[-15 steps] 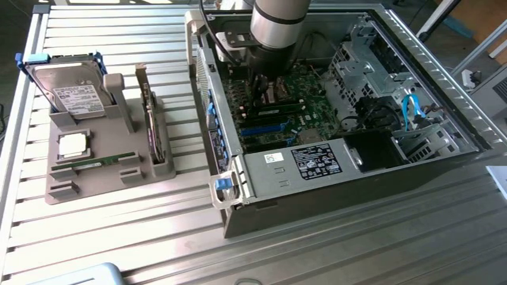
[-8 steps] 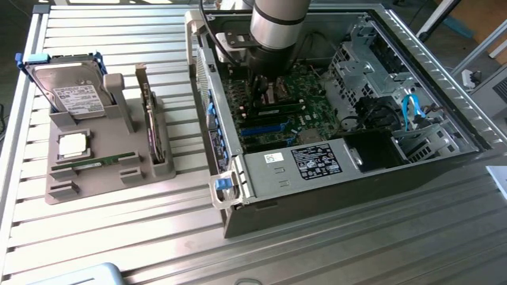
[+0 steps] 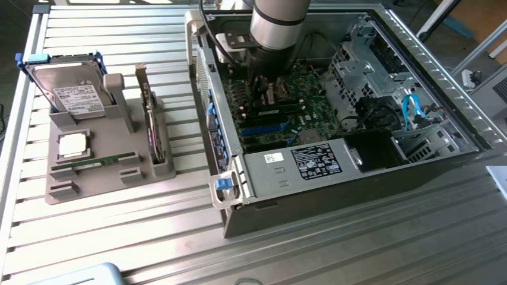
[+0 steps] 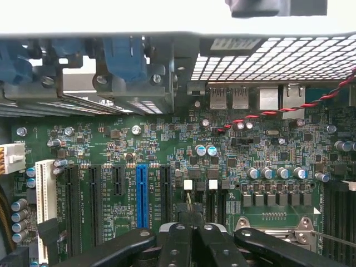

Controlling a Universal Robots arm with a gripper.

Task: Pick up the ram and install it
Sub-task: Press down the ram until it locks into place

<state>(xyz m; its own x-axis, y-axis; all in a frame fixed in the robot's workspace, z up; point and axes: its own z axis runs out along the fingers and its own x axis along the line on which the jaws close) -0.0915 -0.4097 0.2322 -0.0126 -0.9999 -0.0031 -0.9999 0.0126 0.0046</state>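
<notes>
Green motherboard [image 4: 167, 144] lies directly beneath your tool [image 4: 192, 231], which sits down inside the open computer case [image 3: 443, 157] with its fingers closed together and nothing visibly gripped. You will find the ram [image 3: 101, 161] right at the tool, standing in its slot on the motherboard.
</notes>
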